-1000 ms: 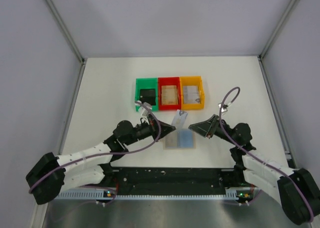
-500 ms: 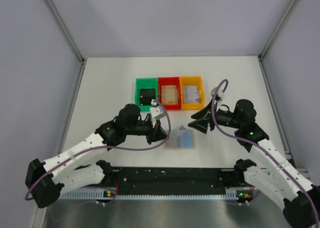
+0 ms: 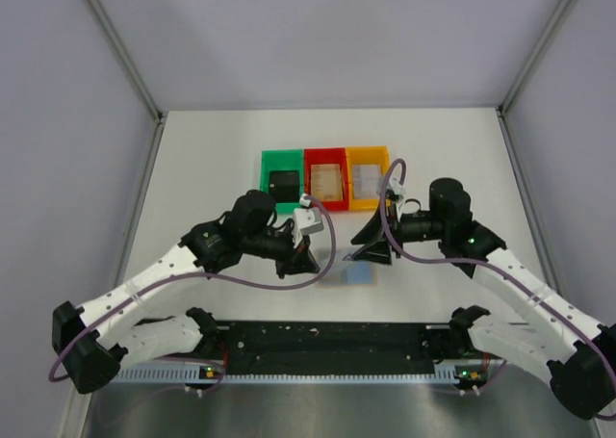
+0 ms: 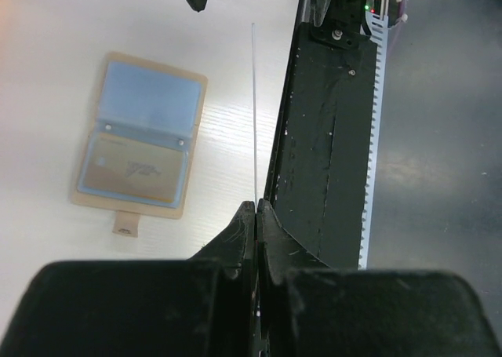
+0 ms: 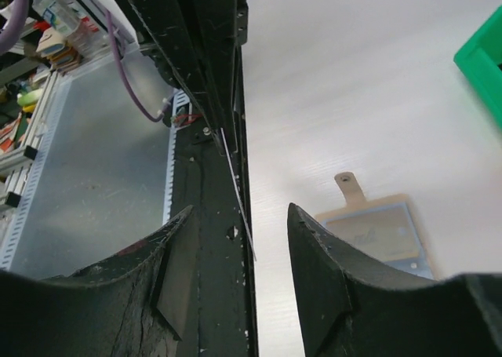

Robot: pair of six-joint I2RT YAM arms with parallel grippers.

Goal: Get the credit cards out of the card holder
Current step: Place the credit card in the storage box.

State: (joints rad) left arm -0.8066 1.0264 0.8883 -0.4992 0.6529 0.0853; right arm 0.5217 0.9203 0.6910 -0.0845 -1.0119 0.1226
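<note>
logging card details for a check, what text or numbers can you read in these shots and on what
No text can be read.
Pocketed card in the card holder: faint print, too blurred.
Binned cards in the red bin and orange bin: too small.
Held card in the left gripper: face visible from above, too blurred.
</note>
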